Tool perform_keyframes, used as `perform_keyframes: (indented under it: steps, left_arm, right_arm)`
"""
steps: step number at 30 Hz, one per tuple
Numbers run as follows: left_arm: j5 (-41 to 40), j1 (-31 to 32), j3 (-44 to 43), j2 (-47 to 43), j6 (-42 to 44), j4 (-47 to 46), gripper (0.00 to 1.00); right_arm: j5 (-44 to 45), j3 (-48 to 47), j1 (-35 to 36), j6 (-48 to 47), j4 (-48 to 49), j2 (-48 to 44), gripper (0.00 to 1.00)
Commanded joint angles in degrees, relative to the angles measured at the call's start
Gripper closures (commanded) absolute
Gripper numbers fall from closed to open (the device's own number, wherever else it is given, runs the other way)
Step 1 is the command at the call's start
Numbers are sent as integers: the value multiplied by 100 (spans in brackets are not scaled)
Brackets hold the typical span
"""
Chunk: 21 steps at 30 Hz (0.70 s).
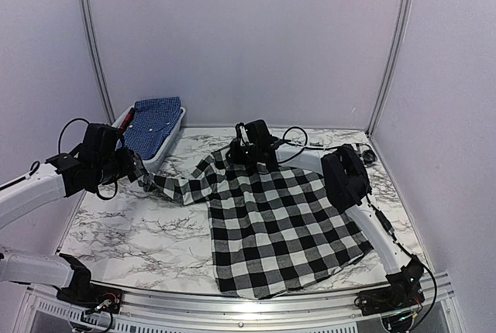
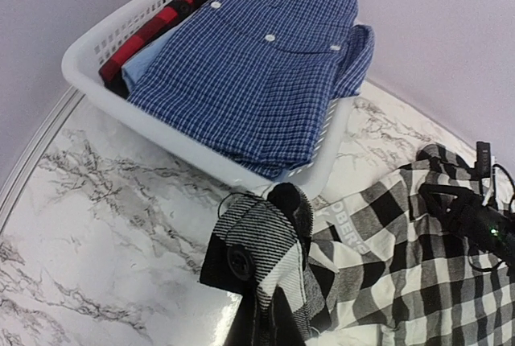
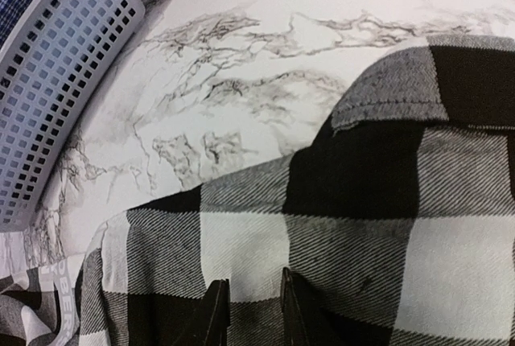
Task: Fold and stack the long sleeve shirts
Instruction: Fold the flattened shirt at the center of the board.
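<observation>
Several shirts show. The blue shirt [image 1: 155, 118] lies folded in the white basket [image 1: 172, 141] at the far left corner. The checked shirt [image 1: 279, 224] is spread across the middle of the worktop [image 1: 132, 232], hem toward the arms.

The jaws of the left arm [image 1: 93, 166] are closed on the cuff [image 2: 253, 253], and the sleeve [image 1: 182, 186] stretches out from them, just beside the basket. The jaws of the right arm [image 1: 345, 174] stand narrow at the collar end with their tips apart over the cloth, not pinching it.

The step in hand seems to be squaring up this sleeve before folding it in. To do it well, the right arm should pin the shoulder so the body does not slide. The left arm should carry the cuff low and lightly taut, clear of the basket wall, and lay the sleeve straight along the body before letting go.
</observation>
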State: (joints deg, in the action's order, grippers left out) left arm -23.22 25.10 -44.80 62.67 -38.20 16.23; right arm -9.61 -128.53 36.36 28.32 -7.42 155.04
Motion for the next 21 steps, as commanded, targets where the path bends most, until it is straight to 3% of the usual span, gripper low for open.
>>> perform_keyframes:
  steps: [1, 6, 10, 16, 21]
  left_arm:
    - [323, 8, -517, 196, 312, -642, 100]
    - [1309, 140, -980, 574, 854, -1275, 100]
    - [2430, 718, -1654, 1337, 1483, -1435, 100]
    - [3122, 1534, -2164, 2438, 1979, -1391, 100]
    - [3579, 2148, -2506, 3305, 2399, -1132, 100]
  right_arm:
    - [-395, -453, -295, 524, -177, 482, 76]
    - [-863, -462, -333, 538, -13, 397, 75]
    - [-891, -258, -331, 302, -134, -227, 73]
    - [207, 609, -339, -273, -740, -1832, 69]
    - [914, 2287, -356, -257, -652, -3203, 69]
